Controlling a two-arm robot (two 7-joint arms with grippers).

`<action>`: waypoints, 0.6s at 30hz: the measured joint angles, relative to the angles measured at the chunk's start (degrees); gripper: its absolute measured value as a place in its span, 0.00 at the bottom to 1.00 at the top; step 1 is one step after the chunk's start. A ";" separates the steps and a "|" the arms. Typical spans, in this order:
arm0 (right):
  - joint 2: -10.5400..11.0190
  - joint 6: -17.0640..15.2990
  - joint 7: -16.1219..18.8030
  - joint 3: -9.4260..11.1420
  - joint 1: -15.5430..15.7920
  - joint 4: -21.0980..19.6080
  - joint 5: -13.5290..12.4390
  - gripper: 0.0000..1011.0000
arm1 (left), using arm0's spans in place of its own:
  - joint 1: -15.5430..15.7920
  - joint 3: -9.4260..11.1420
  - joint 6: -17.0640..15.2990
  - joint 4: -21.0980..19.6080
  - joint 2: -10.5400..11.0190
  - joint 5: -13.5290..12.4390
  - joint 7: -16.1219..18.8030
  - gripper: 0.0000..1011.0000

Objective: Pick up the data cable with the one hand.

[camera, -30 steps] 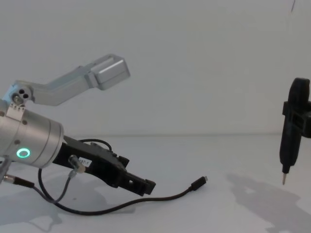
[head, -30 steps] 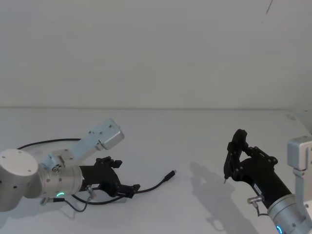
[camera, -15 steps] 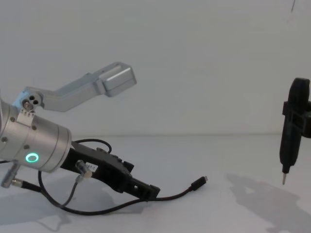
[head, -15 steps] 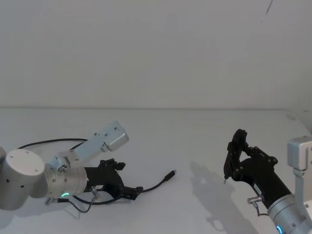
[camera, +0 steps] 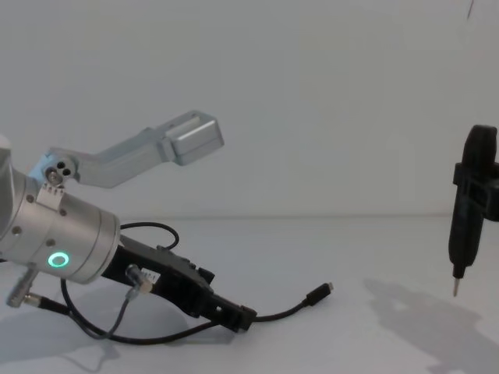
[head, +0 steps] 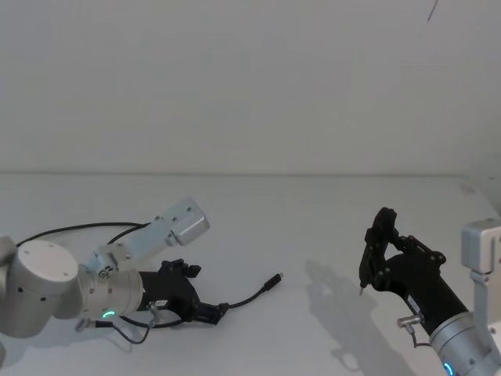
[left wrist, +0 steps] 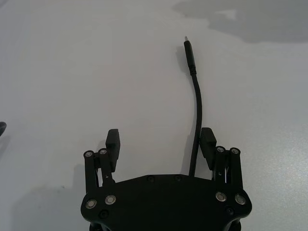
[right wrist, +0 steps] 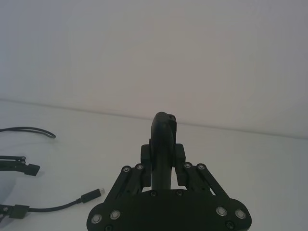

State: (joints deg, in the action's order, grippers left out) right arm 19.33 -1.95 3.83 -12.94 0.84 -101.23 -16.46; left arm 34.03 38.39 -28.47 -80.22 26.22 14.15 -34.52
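The data cable point(left wrist: 197, 106) lies on the white table, a thin black cord ending in a small flat plug point(left wrist: 188, 50) with a metal tip. In the left wrist view it runs between the spread fingers of my left gripper point(left wrist: 160, 142), close beside one finger point(left wrist: 208, 142). The left gripper point(head: 211, 312) is open and low over the cable point(head: 250, 298), its tips point(camera: 238, 318) almost on the table, with the plug point(camera: 320, 294) lying free ahead of it. My right gripper point(right wrist: 163, 154) hangs at the right, shut on a slim black pointed tool point(camera: 468, 210).
A short grey wire with a silver connector point(camera: 132, 284) dangles under the left wrist. The silver wrist camera block point(camera: 191, 139) juts out above the left arm. Behind the left arm the cable loops back point(head: 70, 229) across the table.
My left gripper has sunk lower and slid forward along the cable, bringing its tips down to the table. The cable, the right gripper and its tool have not moved.
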 joint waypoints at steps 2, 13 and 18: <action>0.00 0.00 0.00 0.00 0.00 0.00 0.00 0.28 | 0.07 0.05 -0.46 0.18 -0.18 -0.13 0.01 0.99; 0.00 0.00 0.00 0.00 0.00 0.00 0.00 0.28 | 0.25 0.15 -1.60 0.59 -0.68 -0.38 0.02 0.87; 0.00 0.00 0.00 0.00 0.00 0.00 0.00 0.28 | 0.29 0.17 -1.90 0.70 -0.80 -0.49 0.02 0.79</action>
State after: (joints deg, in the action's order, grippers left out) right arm 19.33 -1.95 3.83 -12.94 0.84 -101.23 -16.46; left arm 34.32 38.57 -30.37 -79.53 25.43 13.66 -34.50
